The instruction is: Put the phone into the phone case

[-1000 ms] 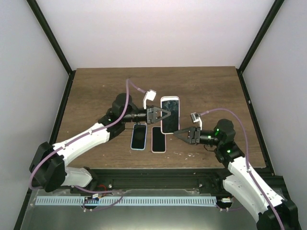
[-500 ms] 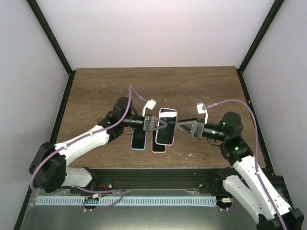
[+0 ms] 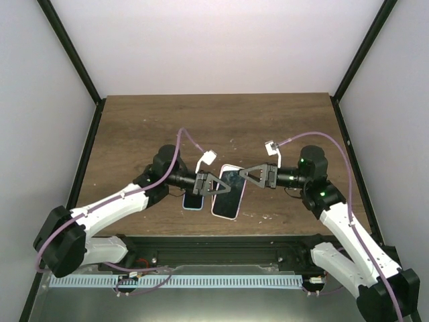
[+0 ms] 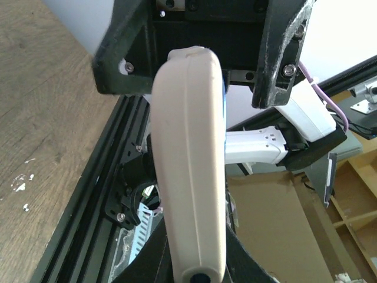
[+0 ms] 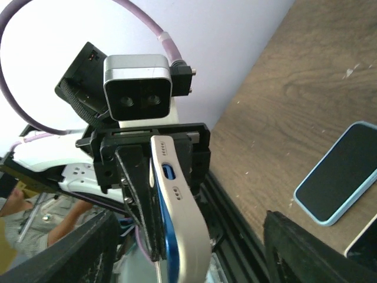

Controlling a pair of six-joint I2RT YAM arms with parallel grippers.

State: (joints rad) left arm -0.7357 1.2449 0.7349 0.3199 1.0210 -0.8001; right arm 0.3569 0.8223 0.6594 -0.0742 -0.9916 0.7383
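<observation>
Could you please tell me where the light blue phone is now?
In the top view, the light blue, dark-screened phone lies on the wooden table near its front edge, left of the white-cased phone the left claw holds.

Soft, even light falls from above in my top view. The wooden table [image 3: 134, 121] carries only faint, soft-edged shadows, and the pale walls [image 3: 201, 40] look nearly washed out. On the left wrist feed the phone [image 4: 191, 165] sits very close and soft (slightly blurred), with a bright, overexposed patch behind it.
</observation>
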